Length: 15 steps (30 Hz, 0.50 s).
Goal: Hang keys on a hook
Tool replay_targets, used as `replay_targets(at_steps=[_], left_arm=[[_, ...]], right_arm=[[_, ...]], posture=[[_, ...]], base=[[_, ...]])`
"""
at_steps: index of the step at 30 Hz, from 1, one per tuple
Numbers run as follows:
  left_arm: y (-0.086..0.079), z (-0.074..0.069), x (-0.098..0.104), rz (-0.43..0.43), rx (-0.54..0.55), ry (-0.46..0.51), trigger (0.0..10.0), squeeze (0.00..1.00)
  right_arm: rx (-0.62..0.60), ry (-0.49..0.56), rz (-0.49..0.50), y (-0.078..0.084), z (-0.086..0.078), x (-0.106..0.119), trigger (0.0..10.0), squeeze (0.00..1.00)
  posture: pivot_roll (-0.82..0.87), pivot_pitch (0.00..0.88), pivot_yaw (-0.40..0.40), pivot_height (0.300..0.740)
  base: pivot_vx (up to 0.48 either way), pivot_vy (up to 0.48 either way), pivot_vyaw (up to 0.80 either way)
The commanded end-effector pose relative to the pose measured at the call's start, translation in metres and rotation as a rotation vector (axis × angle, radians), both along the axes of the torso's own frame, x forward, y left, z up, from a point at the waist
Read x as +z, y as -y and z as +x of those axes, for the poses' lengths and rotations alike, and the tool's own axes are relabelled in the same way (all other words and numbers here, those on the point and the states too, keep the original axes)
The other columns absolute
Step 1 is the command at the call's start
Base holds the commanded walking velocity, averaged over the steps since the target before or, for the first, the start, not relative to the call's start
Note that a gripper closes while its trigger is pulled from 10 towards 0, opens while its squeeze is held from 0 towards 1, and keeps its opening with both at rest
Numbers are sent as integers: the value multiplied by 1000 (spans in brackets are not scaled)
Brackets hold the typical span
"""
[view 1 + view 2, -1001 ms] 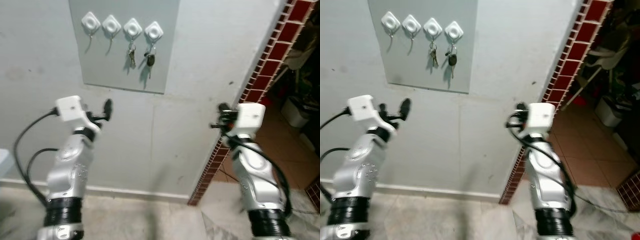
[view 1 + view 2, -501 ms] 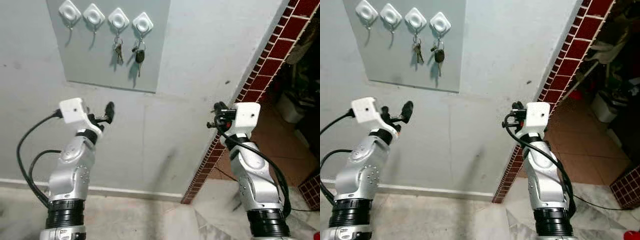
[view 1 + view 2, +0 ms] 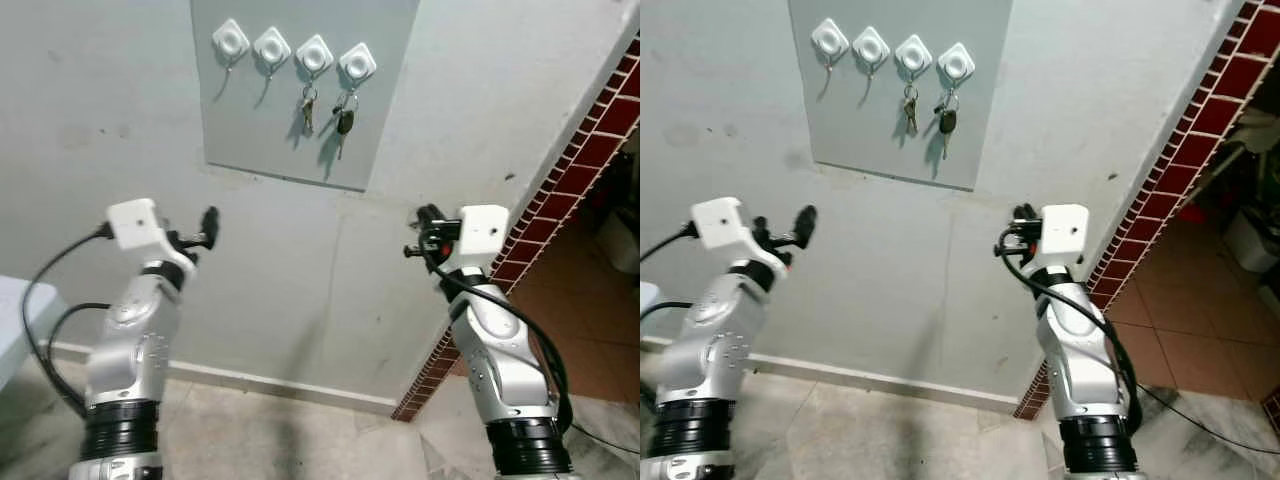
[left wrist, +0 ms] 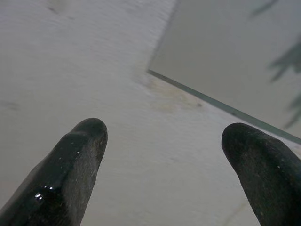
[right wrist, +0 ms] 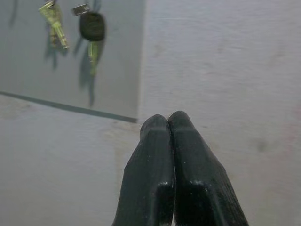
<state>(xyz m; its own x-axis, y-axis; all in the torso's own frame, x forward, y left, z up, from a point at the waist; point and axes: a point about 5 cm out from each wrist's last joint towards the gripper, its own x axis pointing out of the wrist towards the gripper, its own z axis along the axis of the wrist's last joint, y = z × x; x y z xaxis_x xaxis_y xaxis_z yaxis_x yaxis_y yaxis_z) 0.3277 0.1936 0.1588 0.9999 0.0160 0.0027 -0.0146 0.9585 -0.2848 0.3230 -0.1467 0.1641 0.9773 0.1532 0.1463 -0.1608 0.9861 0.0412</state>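
A grey board on the wall carries a row of white hooks. The two hooks on the left hang bare. A small bunch of keys hangs from the third hook, and a black-headed key hangs from the fourth. My left gripper is open, held up below the board's lower left corner with nothing between its fingers. My right gripper is shut and holds nothing; it is raised to the lower right of the board.
A column of red tiles edges the wall on the right, with a terracotta floor beyond it. A pale skirting runs along the wall's foot. A light-coloured corner of furniture shows at the far left.
The camera has swung left, so the board and hooks now sit further right in the picture. Both arms keep about the same raised pose.
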Motion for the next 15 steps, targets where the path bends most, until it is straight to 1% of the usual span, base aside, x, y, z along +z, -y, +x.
replay_targets(at_steps=[1,12,13,15], left_arm=[[12,2,3,-4,-34,5,10000,0],[12,2,3,-4,-37,6,10000,0],[12,2,4,-5,-36,6,10000,0],[13,3,4,13,-32,2,10000,0]], right_arm=[[-28,20,-1,10,0,5,10000,0],[-23,20,0,8,-1,5,10000,0],[-22,20,0,8,0,5,10000,0],[-21,21,1,8,0,6,10000,0]], posture=[[7,0,-82,740],[8,0,-83,740],[8,0,-83,740],[9,0,-83,740]], base=[[0,480,0],[0,480,0],[0,379,0],[0,0,0]])
